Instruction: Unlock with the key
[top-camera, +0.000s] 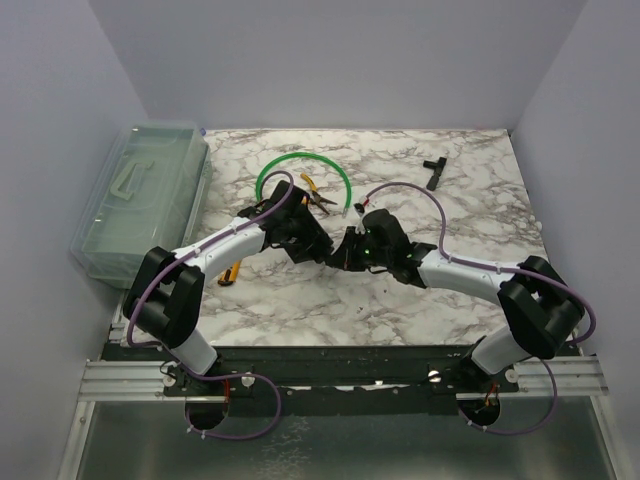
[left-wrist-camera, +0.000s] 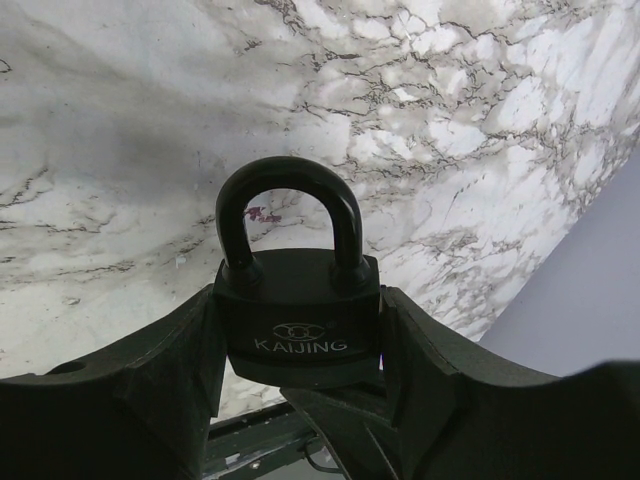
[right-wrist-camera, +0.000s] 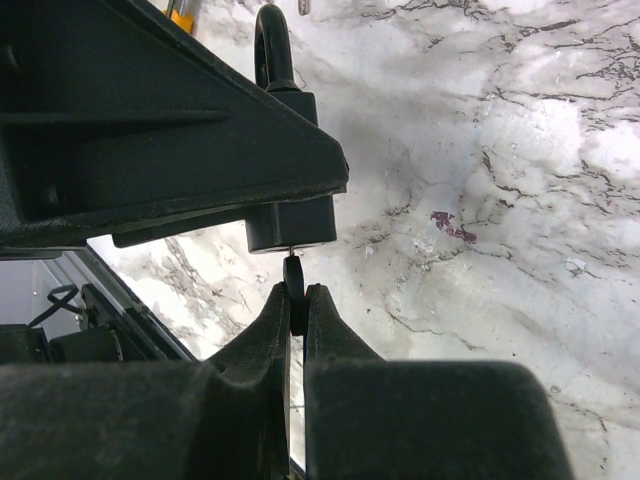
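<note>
My left gripper (left-wrist-camera: 300, 345) is shut on the black padlock (left-wrist-camera: 298, 310), gripping its body by both sides and holding it above the marble table. The shackle (left-wrist-camera: 288, 180) sits down in the body on both legs. In the right wrist view, my right gripper (right-wrist-camera: 297, 305) is shut on the key (right-wrist-camera: 294, 285). The key's dark head is pinched edge-on between the fingers, and its thin metal blade goes into the bottom of the padlock (right-wrist-camera: 292, 222). In the top view the two grippers (top-camera: 312, 243) (top-camera: 347, 250) meet at mid-table.
A clear plastic box (top-camera: 140, 200) stands at the left edge. A green ring (top-camera: 300, 165) and yellow-handled pliers (top-camera: 318, 195) lie behind the grippers. A black T-shaped tool (top-camera: 433, 170) lies at the back right. A yellow-black item (top-camera: 230, 272) lies under the left arm.
</note>
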